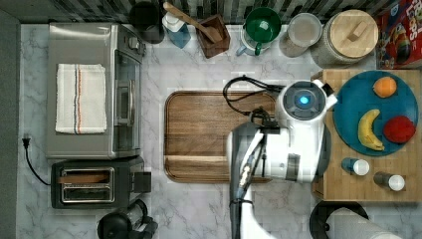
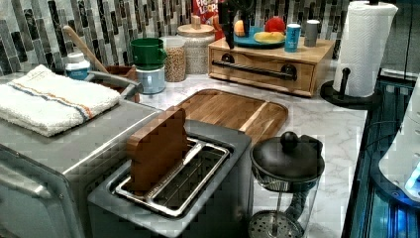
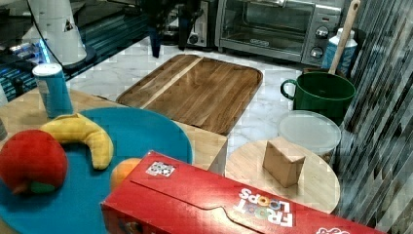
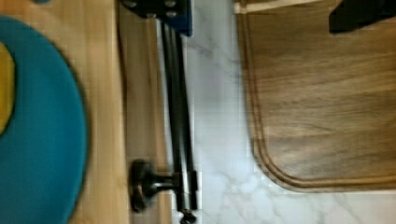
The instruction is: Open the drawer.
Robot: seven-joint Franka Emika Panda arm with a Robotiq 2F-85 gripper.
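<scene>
Drawer [image 2: 262,69] shut, on surface [image 2: 317,124] at the left view's 1 o'clock; board [image 1: 214,134] near; hand [image 4: 261,9] above handle [image 4: 180,116], one finger each side, spread wide, gripping nothing.

1. "FROOT LOOPS" can be read, upside down, in white letters on the red cereal box [image 3: 234,204] in the right view.
2. Parts of large letters are seen on the same box at the top view's right edge and at the top of the left view, but they are cut off.
3. A small white printed square [image 3: 160,168] is set on the box's top edge; its content cannot be read.
</scene>
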